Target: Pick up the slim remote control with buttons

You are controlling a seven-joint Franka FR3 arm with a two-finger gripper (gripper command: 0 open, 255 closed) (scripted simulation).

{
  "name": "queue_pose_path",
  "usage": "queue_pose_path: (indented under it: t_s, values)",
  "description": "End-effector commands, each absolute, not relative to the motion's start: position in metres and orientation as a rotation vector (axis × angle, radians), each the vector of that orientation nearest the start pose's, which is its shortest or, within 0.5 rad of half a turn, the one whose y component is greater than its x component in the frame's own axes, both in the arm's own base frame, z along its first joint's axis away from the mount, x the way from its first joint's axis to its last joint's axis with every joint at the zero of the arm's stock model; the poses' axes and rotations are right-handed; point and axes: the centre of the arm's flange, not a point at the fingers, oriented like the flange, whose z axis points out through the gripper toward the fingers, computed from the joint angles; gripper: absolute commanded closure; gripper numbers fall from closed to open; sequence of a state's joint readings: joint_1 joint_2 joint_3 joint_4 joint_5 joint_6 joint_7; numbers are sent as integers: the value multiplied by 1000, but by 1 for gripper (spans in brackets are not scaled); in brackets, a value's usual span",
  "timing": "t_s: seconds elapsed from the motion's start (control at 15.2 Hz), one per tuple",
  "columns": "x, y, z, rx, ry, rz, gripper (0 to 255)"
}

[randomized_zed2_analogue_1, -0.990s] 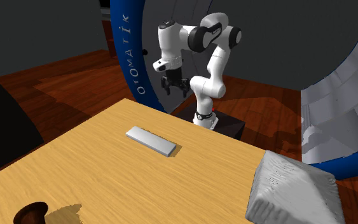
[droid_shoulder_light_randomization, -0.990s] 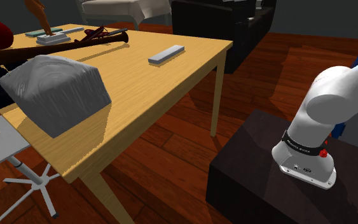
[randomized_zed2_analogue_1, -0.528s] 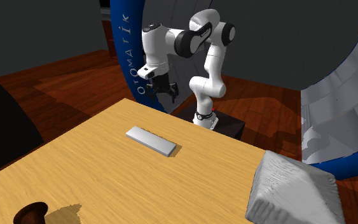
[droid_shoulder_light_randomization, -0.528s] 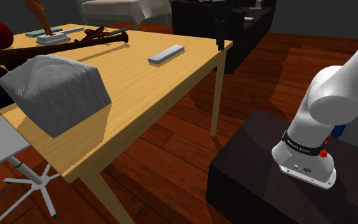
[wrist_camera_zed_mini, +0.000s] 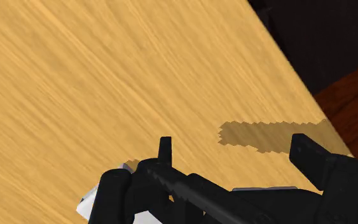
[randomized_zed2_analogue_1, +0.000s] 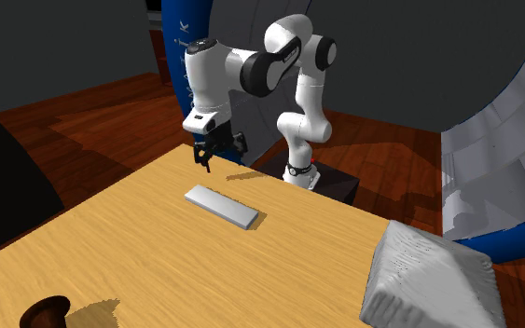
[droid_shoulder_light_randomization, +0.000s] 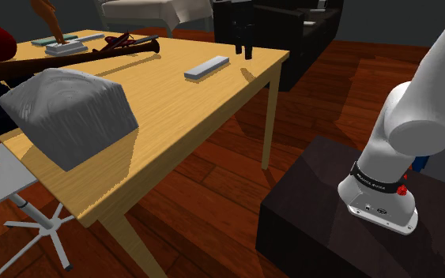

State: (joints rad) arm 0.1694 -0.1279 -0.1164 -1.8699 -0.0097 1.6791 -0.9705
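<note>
The remote (droid_shoulder_light_randomization: pixel 207 67) is a slim pale grey slab lying flat on the wooden table (droid_shoulder_light_randomization: pixel 173 110), near the table's corner that faces the arm. In the second exterior view the remote (randomized_zed2_analogue_1: pixel 221 206) lies a short way in front of my gripper (randomized_zed2_analogue_1: pixel 206 160). My gripper (droid_shoulder_light_randomization: pixel 243 49) hovers just above the table's edge, beside the remote's end and apart from it. In the wrist view my gripper (wrist_camera_zed_mini: pixel 234 153) is open, with bare wood and its own shadow between the fingers (wrist_camera_zed_mini: pixel 165 149). A pale grey corner (wrist_camera_zed_mini: pixel 89 203) peeks out beside the hand.
A big grey block (droid_shoulder_light_randomization: pixel 66 110) sits on the near part of the table. Dark reddish objects (droid_shoulder_light_randomization: pixel 122 46) lie at the far end. A dark sofa (droid_shoulder_light_randomization: pixel 299 31) stands behind the table. My stand (droid_shoulder_light_randomization: pixel 355 221) is on the floor beside it. A blue arch (randomized_zed2_analogue_1: pixel 184 84) rises behind the arm.
The arm has swung from above its stand out over the table's corner and come lower, close to the remote. The fingers have stayed open.
</note>
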Motion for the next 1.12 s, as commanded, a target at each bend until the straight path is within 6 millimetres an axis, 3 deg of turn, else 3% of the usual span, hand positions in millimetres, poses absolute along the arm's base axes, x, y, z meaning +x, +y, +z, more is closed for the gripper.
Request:
queue_pose_path:
  t_s: [0.0,0.53,1.06]
  values:
    - [534,37,561,-2626,-1669,73,0]
    - [602,112,568,-2255,-2167,25,0]
    - [604,115,529,-2244,-2179,23,0]
